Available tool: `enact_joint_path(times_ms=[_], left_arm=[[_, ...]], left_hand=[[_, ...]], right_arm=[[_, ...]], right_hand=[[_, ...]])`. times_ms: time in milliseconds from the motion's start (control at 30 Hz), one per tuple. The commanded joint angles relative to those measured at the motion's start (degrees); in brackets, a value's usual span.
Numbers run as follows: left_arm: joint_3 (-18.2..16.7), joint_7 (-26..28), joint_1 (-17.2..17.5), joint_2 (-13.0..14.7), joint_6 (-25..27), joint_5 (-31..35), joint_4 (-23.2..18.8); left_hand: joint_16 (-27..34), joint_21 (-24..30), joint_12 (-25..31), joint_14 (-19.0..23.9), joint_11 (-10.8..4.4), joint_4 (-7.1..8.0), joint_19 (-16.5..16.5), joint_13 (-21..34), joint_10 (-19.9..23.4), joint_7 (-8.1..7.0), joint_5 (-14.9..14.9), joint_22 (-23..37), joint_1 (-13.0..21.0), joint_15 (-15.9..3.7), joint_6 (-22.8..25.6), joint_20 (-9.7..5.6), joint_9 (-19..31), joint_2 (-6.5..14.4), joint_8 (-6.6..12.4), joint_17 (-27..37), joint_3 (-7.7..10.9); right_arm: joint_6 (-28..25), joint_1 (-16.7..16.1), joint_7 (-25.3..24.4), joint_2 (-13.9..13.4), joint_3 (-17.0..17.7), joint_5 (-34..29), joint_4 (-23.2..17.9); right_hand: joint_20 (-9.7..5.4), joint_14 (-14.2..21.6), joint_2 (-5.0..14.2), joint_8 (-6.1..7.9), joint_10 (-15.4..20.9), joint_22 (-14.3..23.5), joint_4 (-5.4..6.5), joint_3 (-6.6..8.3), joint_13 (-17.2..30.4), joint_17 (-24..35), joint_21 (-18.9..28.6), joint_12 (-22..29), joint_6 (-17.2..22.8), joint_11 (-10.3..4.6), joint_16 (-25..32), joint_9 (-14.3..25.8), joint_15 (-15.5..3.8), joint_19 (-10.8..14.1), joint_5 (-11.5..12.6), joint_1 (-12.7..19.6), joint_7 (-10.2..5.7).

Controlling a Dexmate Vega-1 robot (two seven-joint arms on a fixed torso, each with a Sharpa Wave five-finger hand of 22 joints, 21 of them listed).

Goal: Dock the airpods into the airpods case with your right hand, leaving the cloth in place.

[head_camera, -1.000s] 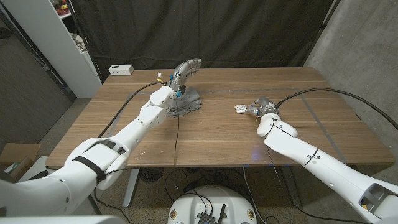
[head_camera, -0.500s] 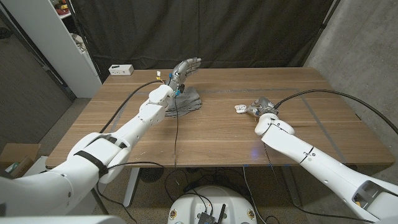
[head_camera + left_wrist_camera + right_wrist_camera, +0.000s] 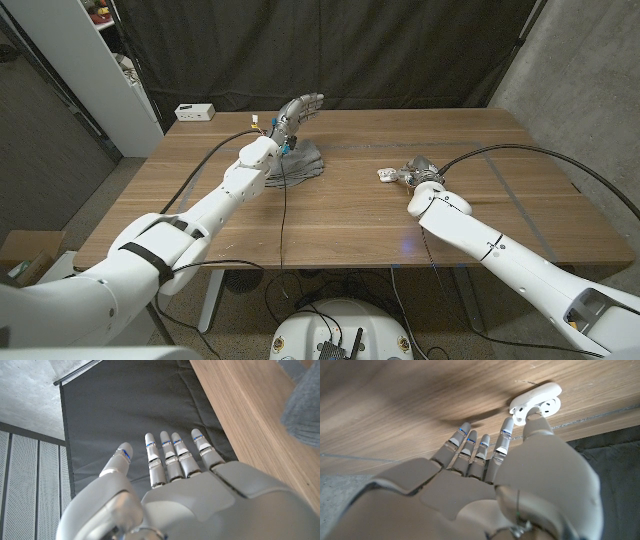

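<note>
Airpods case (image 3: pixel 384 175) lies open on the worktop (image 3: pixel 340 215), well to the right of the cloth (image 3: pixel 300 165). In my right wrist view the case (image 3: pixel 536 401) has its lid swung up. My right hand (image 3: pixel 420 171) is just beside the case, fingers (image 3: pixel 504 440) spread, thumb tip touching it, holding nothing. My left hand (image 3: pixel 297 110) hovers raised above the cloth's far side, fingers (image 3: pixel 170 455) straight, slightly apart, empty.

White airpods case (image 3: pixel 536 402), grey cloth (image 3: pixel 300 163)
</note>
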Motion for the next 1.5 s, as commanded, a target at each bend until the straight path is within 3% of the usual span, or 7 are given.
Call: enact_joint_path(times_ms=[33, 133, 200, 567, 967, 1500], left_arm=[[-0.16, 0.25, 0.81, 0.47, 0.73, -0.23, -1.17], [-0.21, 0.30, 0.98, 0.60, 0.85, -0.28, -1.43], [-0.23, 0.28, 1.08, 0.69, 0.95, -0.33, -1.56], [-0.40, 0.58, 1.79, 1.38, 1.60, -0.48, -2.76], [-0.54, -0.04, 1.62, 1.35, 1.19, -0.76, -2.04], [-0.57, -1.12, 0.64, 0.84, 0.36, -0.94, 0.09]], left_hand=[[0.03, 0.31, 0.17, 0.21, 0.04, 0.04, -0.20, 0.34, 0.20, 0.07, 0.40, 0.09, -0.20, -0.36, 0.45, -0.02, 0.17, -0.21, -0.16, 0.00, 0.10], [0.03, 0.30, 0.18, 0.20, 0.06, 0.03, -0.26, 0.35, 0.22, 0.10, 0.40, 0.09, -0.21, -0.25, 0.41, 0.01, 0.18, -0.22, -0.18, 0.00, 0.10], [0.04, 0.31, 0.19, 0.21, 0.00, 0.02, -0.22, 0.36, 0.27, 0.07, 0.40, 0.09, -0.20, -0.28, 0.44, -0.02, 0.18, -0.22, -0.17, 0.00, 0.11], [0.04, 0.30, 0.18, 0.19, 0.07, -0.03, -0.29, 0.39, 0.26, 0.13, 0.41, 0.08, -0.18, -0.26, 0.43, -0.06, 0.18, -0.28, -0.19, 0.00, 0.12], [0.07, 0.31, 0.21, 0.25, -0.01, -0.03, -0.31, 0.43, 0.36, 0.04, 0.40, 0.08, -0.22, -0.29, 0.49, -0.03, 0.18, -0.35, -0.19, 0.00, 0.10], [0.05, 0.31, 0.18, 0.21, 0.06, -0.03, -0.35, 0.48, 0.30, -0.09, 0.42, 0.08, -0.21, -0.17, 0.35, 0.02, 0.18, -0.35, -0.26, 0.00, 0.14]], right_arm=[[-1.12, 0.98, 0.18, 0.24, -0.90, 1.39, 1.20], [-1.10, 0.96, -0.10, 0.24, -0.91, 1.57, 1.33], [-0.94, 0.88, -0.27, 0.21, -0.89, 1.68, 1.41], [1.08, 0.10, -1.64, 0.04, -0.48, 1.80, 1.69], [2.72, 0.50, -1.11, -0.49, -0.51, 1.98, 2.28], [3.90, 0.55, -0.46, -0.90, 0.26, 2.41, 2.02]], right_hand=[[0.05, 0.80, 0.43, 0.34, 0.68, 0.16, -0.57, 0.22, 0.00, 0.17, 0.06, 0.41, 0.65, -0.04, 0.29, 0.25, -4.14, 0.36, 0.39, 0.63, 0.08], [-0.08, 0.89, 0.52, 0.45, 0.99, 0.16, -0.88, 0.42, 0.00, 0.13, 0.09, 0.52, 0.89, -0.18, 0.31, 0.32, -4.25, 0.47, 0.43, 1.09, 0.04], [-0.18, 1.08, 0.71, 0.60, 1.14, 0.17, -1.28, 0.71, -0.02, 0.08, 0.13, 0.54, 1.20, -0.39, 0.34, 0.46, -4.40, 0.62, 0.50, 1.69, -1.33], [-0.61, 2.34, 1.43, 1.21, 2.41, 0.19, -1.73, 1.21, -0.07, 0.14, 0.42, 0.93, 2.44, -0.76, 0.93, 0.95, -5.17, 1.54, 0.54, 2.49, -2.28], [-0.37, 2.68, 1.65, 1.32, 2.99, 0.22, -1.21, 0.88, -0.10, 0.29, 0.39, 1.05, 2.47, -0.49, 1.18, 1.42, -5.05, 1.63, 0.30, 1.33, -1.23], [-0.44, 3.86, 2.39, 2.64, 4.90, 0.29, -1.59, 1.18, -0.09, 0.36, 0.46, 1.61, 5.19, -2.55, 1.83, 2.36, -6.15, 2.01, 0.18, 1.67, -3.59]])
